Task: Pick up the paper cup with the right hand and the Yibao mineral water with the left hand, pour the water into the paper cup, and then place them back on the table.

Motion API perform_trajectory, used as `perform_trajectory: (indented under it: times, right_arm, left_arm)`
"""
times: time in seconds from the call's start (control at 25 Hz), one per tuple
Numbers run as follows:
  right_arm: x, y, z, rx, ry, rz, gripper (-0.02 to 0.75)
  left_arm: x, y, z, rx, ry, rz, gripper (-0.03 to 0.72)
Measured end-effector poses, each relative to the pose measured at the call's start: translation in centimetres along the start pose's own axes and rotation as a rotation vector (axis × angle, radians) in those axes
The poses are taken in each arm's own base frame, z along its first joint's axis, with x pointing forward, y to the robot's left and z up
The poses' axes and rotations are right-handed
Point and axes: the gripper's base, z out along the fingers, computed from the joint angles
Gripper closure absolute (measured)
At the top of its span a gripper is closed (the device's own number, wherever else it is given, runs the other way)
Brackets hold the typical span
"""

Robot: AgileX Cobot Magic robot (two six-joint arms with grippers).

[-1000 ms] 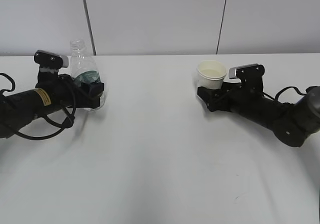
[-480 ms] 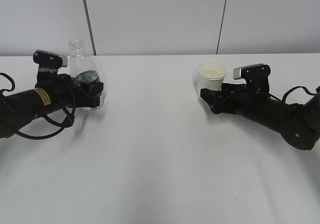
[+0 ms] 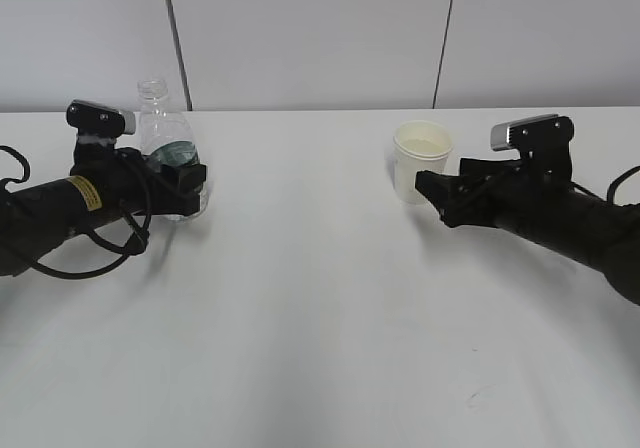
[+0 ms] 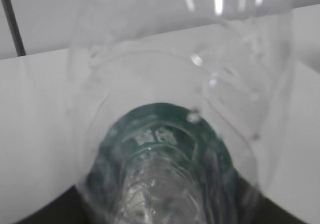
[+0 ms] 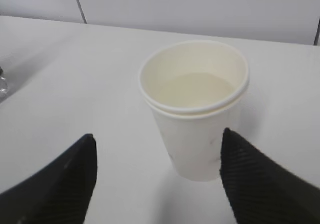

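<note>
The Yibao mineral water (image 3: 168, 158) is a clear capless bottle with a dark green label, upright at the left of the table (image 3: 320, 298). My left gripper (image 3: 186, 182) is shut on its lower body. In the left wrist view the bottle (image 4: 165, 149) fills the frame, with the left gripper (image 4: 160, 206) showing only as dark fingers at the bottom corners. The paper cup (image 3: 423, 158) stands free on the table, with water (image 5: 197, 89) inside. My right gripper (image 3: 432, 184) is open just right of it. In the right wrist view the cup (image 5: 195, 129) stands just beyond the right gripper (image 5: 158, 134), near its right finger.
A pale panelled wall (image 3: 320, 28) runs along the table's far edge. Black cables (image 3: 110, 243) loop beside the left arm. A small dark scuff mark (image 3: 475, 396) lies on the near part of the tabletop.
My right gripper has drawn back to the right, away from the paper cup, which stays standing on the table. The left arm and the bottle have barely moved.
</note>
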Motion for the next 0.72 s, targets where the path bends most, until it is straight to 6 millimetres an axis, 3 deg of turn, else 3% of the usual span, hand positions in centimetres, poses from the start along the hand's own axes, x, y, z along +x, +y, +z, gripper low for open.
perform_trajectory:
  times: [0.24,0.44,0.72]
  right_arm:
    - [-2.7,1.1,-2.6,0.001,-0.055,-0.024,0.144]
    - [-4.5,1.4,-3.4,0.002,-0.105,-0.048,0.144]
    - [-4.8,1.4,-3.5,0.003,-0.114,-0.053,0.144]
  left_arm:
    - [0.0,0.0,0.0,0.000,0.001,0.027,0.367]
    - [0.0,0.0,0.0,0.000,0.001,0.041,0.367]
    - [0.4,0.0,0.2,0.004,-0.018,0.033,0.367]
